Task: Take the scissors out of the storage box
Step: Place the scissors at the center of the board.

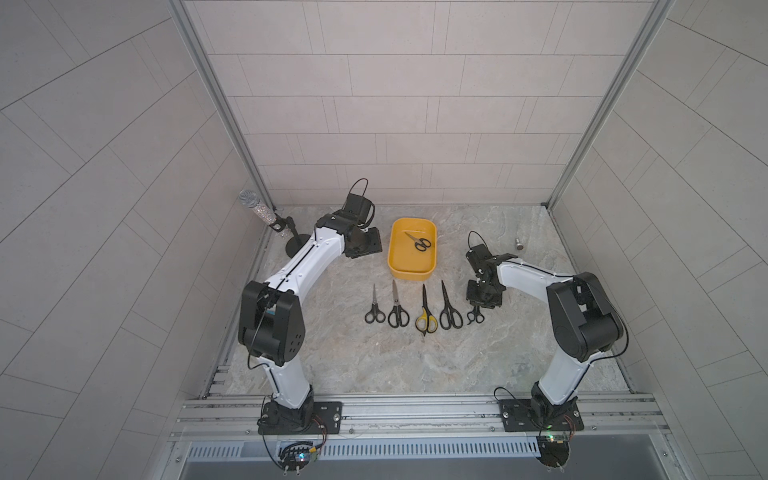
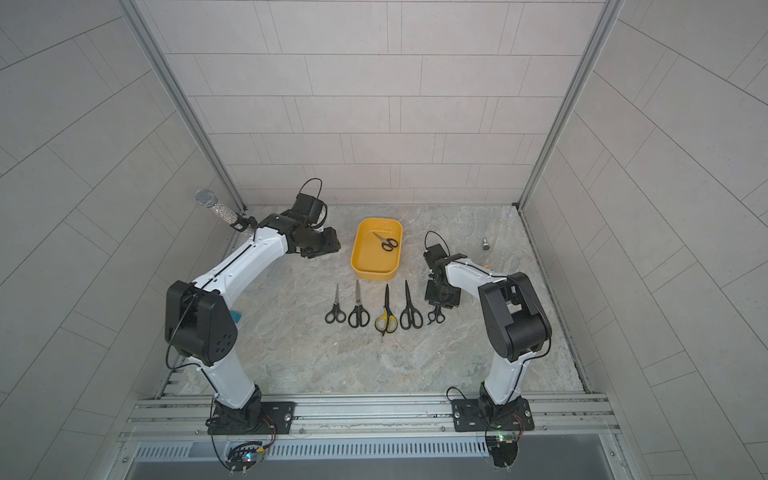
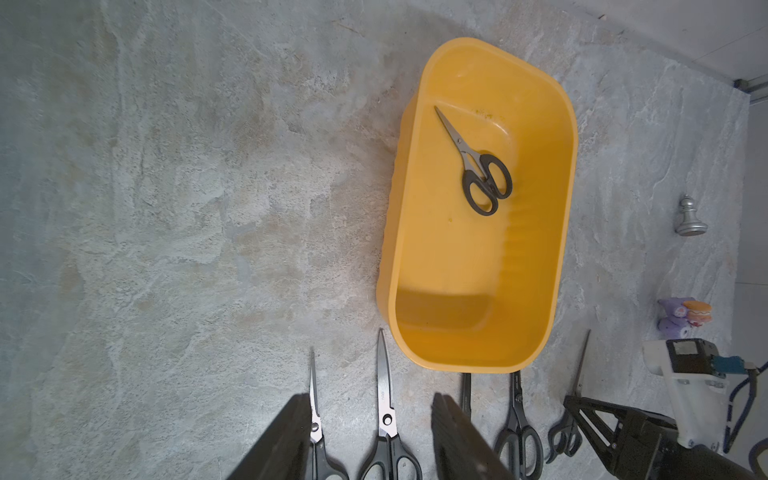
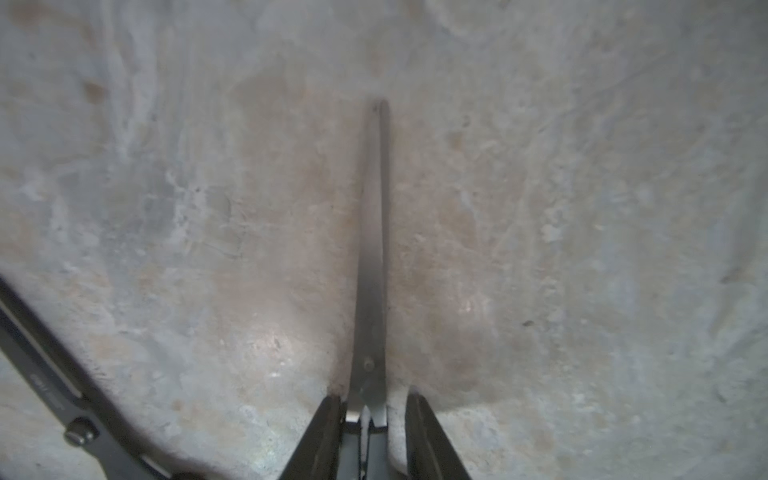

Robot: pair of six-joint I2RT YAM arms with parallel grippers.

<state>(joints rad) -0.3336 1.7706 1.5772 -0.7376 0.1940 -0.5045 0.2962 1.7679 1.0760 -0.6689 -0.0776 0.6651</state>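
Nearest the front rail, a row of scissors (image 1: 398, 311) lies on the marbled tabletop (image 1: 332, 357): five pairs side by side, handles toward me, blades pointing away. The yellow-and-black pair (image 1: 426, 320) sits in the middle. At the right end, the right hand (image 4: 372, 401) stands low over the smallest pair (image 1: 475, 316), which lies flat on the stone. In the right wrist view its jaws straddle the blades just behind the pivot. They are set narrow, with a sliver of daylight on one side, so to my eye it is clamped on nothing.

Just beyond the row sits the mustard-yellow storage box (image 1: 411, 272), and in it the last pair (image 3: 478, 166). It is short, steel-bladed and black-looped, lying flat and slantwise on the floor, tip toward the far left corner, handles near the right wall. The left hand (image 3: 370, 415) hovers beside the box on its left, jaws apart and empty.

That pair looks light and rigid, nothing that would bend or break. It is thin and low against smooth plastic, though, so I'd expect it to skate if nudged from one side. The best hold, I judge, is across the neck where blades meet handles, with a finger coming down on each side. The loops lie close to the wall and leave less room.

Farther back, a small silver pawn (image 3: 690, 218) stands well apart, and a glittery microphone (image 1: 254, 203) stands in the corner.
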